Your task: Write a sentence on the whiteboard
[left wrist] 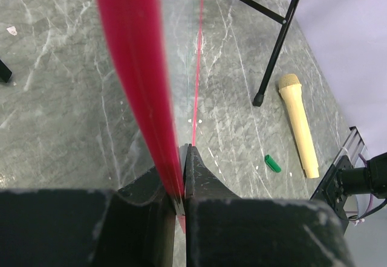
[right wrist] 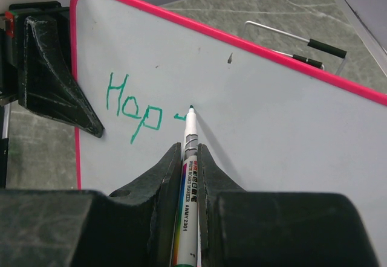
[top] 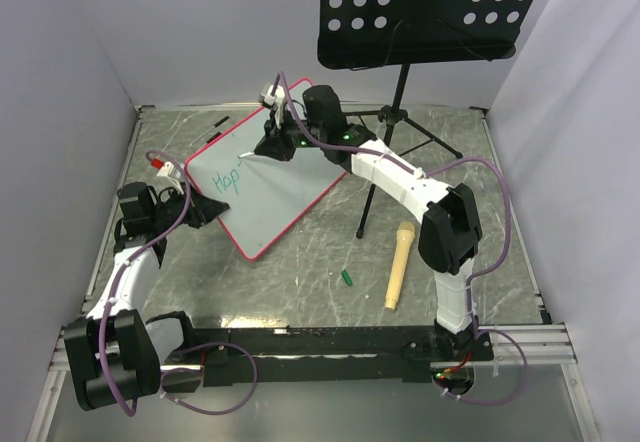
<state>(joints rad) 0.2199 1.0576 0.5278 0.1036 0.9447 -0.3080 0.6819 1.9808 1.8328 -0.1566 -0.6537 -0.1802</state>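
The whiteboard point(top: 275, 187) lies askew on the left-centre of the grey marbled surface point(top: 300, 272), one long side of its pink-red frame pointing toward the near middle. The left pincer point(left wrist: 183, 158) is pinching the board's left edge: in its own wrist view the red frame runs straight in between the two dark fingers, which are pressed against it from both sides. The right pincer point(right wrist: 188, 152) reaches over the board from the right and is clamped on a marker point(right wrist: 188, 176), a thin white pen with a coloured label, gripped partway down its barrel. The marker's dark tip touches the white face just right of the writing. The sentence point(right wrist: 133, 107) is in teal-green strokes near the board's left end and reads only "Hap", with a short dash-like stroke beside it at the pen tip; the rest of the white face is blank. On the surface to the right of the board stands a black music stand point(top: 430, 12), its perforated tray high at the back and its thin legs spread near the board's far right corner. A pale wooden-coloured microphone point(top: 398, 265) lies well apart to the right, with a small green cap point(top: 347, 278) just beside it on the left.
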